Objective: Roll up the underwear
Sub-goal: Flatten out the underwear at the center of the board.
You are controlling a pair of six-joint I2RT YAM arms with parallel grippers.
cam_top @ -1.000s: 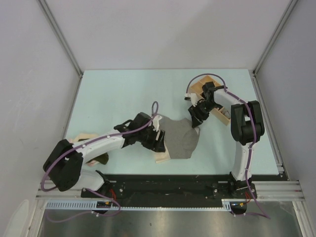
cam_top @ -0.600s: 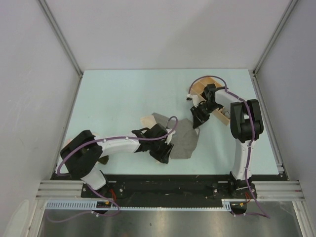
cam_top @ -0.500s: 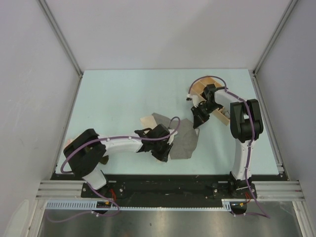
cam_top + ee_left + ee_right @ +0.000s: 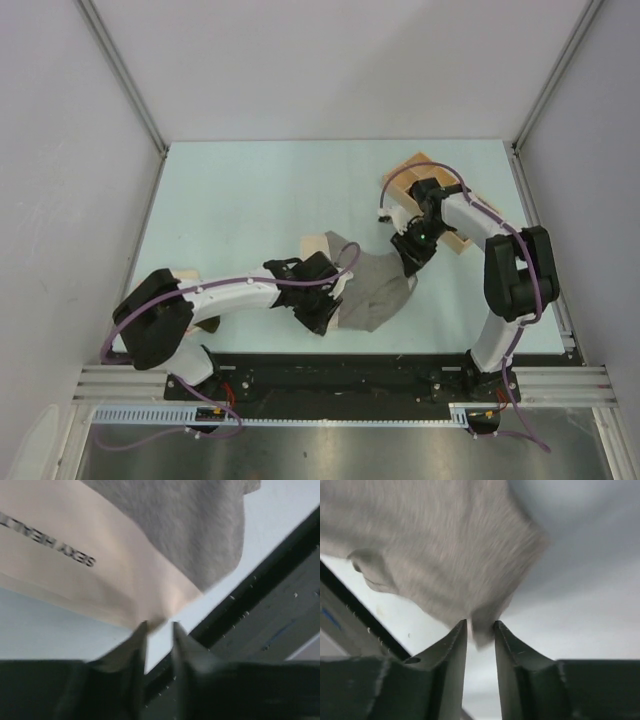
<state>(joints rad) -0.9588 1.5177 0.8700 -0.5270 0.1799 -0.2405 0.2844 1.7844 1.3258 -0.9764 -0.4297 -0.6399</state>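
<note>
Top external puts the grey underwear at lower centre of the bench. We have just narrowed our left pincer onto its beige waistband and our right pincer onto a grey edge. With both nearly closed, we judge rolling can start.

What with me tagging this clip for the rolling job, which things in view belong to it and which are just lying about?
In the job: grey underwear, pinched by the left gripper at its beige waistband and by the right gripper at a grey edge; pale cloth by the left arm, possibly another garment.
Lying about: wooden tray.
</note>
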